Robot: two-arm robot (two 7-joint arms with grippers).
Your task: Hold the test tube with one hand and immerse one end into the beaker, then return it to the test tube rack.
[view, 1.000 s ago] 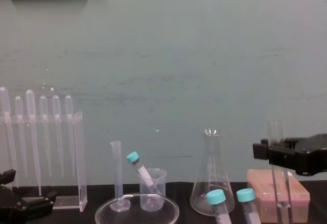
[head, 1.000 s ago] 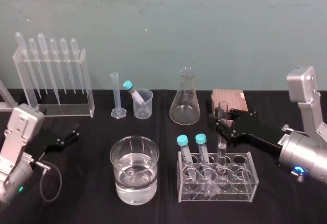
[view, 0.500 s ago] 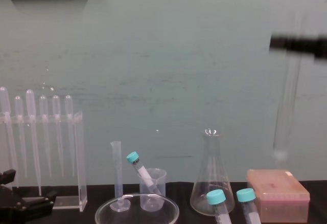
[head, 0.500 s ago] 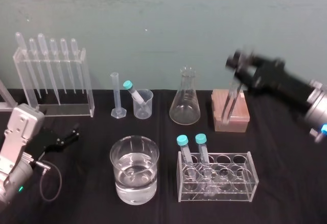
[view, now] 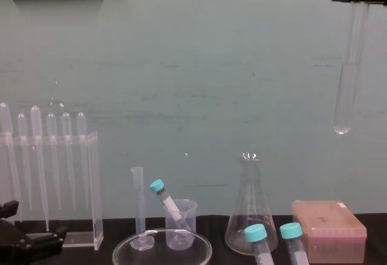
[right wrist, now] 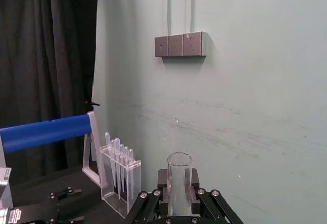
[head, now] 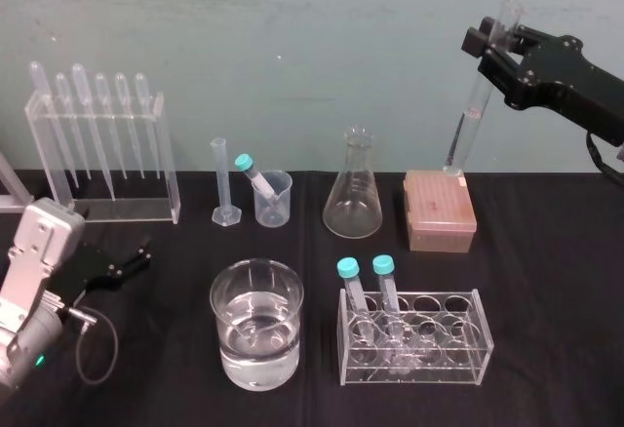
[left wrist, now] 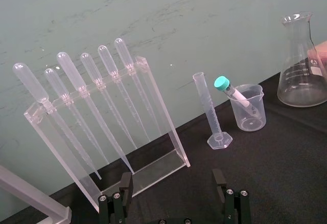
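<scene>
At the near edge of the black table (head: 546, 300), the water-filled beaker (head: 256, 325) stands just left of the clear test tube rack (head: 468, 349). The rack holds two teal-capped tubes (head: 349, 281) and has free holes on its right. My left gripper (left wrist: 172, 193) sits parked low on the left, fingers apart and holding nothing. Farther back, a pinkish-orange box (head: 440, 211) sits beside the conical flask (head: 352, 188). High above that box my right gripper (head: 493, 45) is clamped on the test tube (head: 466, 120) just under its open mouth. The tube hangs clear of everything, slightly tilted, rounded end down. I judge it light, stiff and thin-walled: smooth glass that breaks easily and may slip or pivot in the pads if I swing it fast. The hold near the rim suits the dip, leaving the long lower part free for the water. I'd keep that hold, travel slowly toward the beaker, and lower gently so the bottom doesn't knock its rim.
</scene>
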